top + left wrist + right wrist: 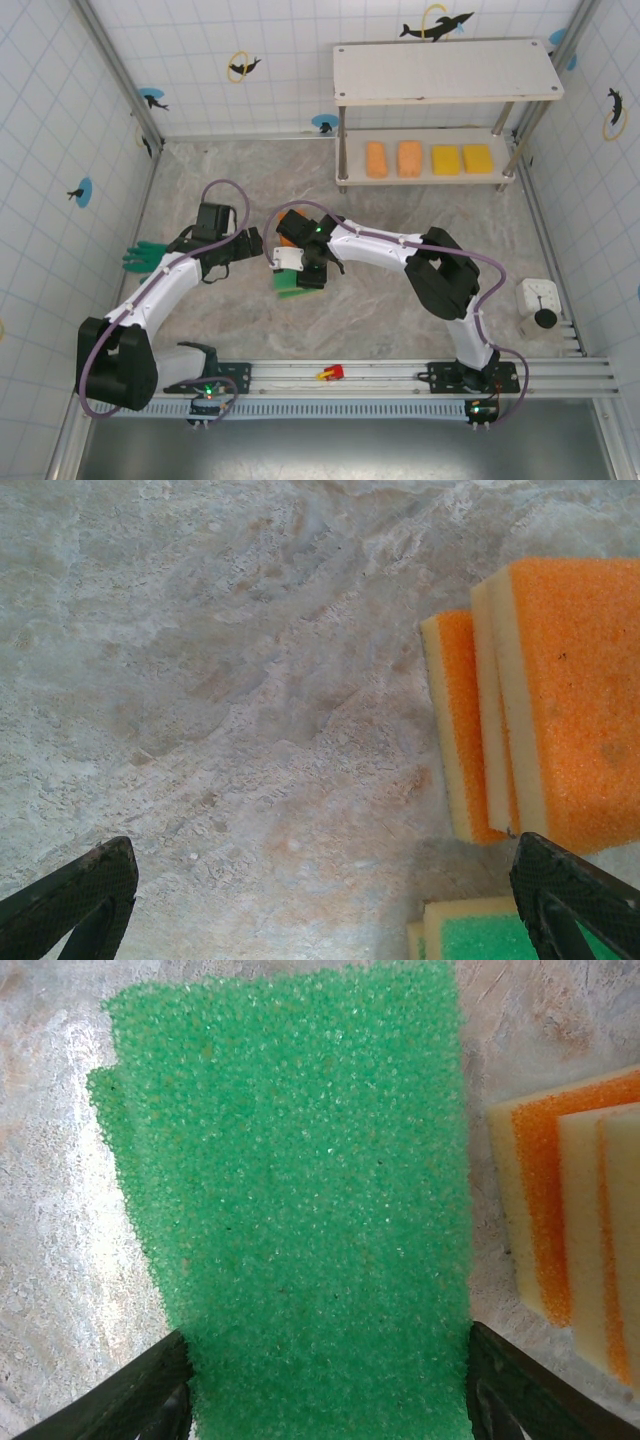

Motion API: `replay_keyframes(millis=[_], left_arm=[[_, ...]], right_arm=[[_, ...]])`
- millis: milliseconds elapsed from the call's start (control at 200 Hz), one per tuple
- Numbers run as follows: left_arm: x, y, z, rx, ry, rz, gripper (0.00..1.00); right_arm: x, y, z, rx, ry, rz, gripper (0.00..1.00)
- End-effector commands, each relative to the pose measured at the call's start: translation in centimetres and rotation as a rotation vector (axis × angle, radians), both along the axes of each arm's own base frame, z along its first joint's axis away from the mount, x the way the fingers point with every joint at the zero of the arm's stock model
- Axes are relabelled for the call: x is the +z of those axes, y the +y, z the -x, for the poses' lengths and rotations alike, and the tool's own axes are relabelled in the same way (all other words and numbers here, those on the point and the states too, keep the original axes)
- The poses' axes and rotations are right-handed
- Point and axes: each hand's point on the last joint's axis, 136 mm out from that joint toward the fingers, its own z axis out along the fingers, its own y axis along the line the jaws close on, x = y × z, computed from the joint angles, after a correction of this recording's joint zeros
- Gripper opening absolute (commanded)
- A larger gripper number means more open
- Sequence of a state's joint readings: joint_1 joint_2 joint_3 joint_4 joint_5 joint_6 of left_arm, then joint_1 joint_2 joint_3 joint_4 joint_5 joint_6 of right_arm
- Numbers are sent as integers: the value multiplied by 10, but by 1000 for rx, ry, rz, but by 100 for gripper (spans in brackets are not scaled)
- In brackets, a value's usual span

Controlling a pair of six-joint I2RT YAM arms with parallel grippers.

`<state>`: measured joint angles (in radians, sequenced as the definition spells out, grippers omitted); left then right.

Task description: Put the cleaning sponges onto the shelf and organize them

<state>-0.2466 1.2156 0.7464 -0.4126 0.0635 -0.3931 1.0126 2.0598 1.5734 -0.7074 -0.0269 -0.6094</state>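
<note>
Two green sponges stacked flat on the marbled table (400, 320), mid-table, scouring face up. Right gripper (325, 1400) directly above them; the 2 fingers (150, 1395) stand wide, 1 at each long edge of the upper sponge, inner faces right at the foam. Cannot tell whether they press it or merely flank it. Overhead view: right gripper (295, 270) covers most of the green sponges (292, 287), with a green edge showing below the fingers. Just beside the green ones, a small cluster of orange sponges (560, 1220) with pale yellow backing, overlapping one another; overhead they sit (284, 238) just beyond the right gripper. Left wrist view: same orange sponges (575, 700) at right, a corner of the green sponges (480, 935) at the lower edge. Left gripper (320, 910) spread wide, fingers (80, 900) far apart over bare table, nothing held; overhead it (255, 245) is near the cluster, on its left side. Shelf (445, 70) at the far right of the table against the tiled wall; lower board carries 4 sponges in 1 row, 2 orange sponges on the shelf (392, 159) at left, 2 yellow sponges (461, 159) at right, spaced apart. Green glove (145, 257) at the left wall. Small red object (331, 373) on the near rail between the arm bases.
</note>
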Motion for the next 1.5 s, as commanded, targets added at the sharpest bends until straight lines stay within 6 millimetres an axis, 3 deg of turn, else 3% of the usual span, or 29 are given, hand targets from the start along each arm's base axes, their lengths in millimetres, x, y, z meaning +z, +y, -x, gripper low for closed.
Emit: replay_keyframes(millis=[0, 1492], left_arm=[[-4, 4, 0, 18, 9, 0, 97], [-9, 6, 3, 25, 20, -7, 97]], right_arm=[[4, 4, -2, -9, 8, -4, 68], [30, -14, -5, -59, 12, -25, 63]])
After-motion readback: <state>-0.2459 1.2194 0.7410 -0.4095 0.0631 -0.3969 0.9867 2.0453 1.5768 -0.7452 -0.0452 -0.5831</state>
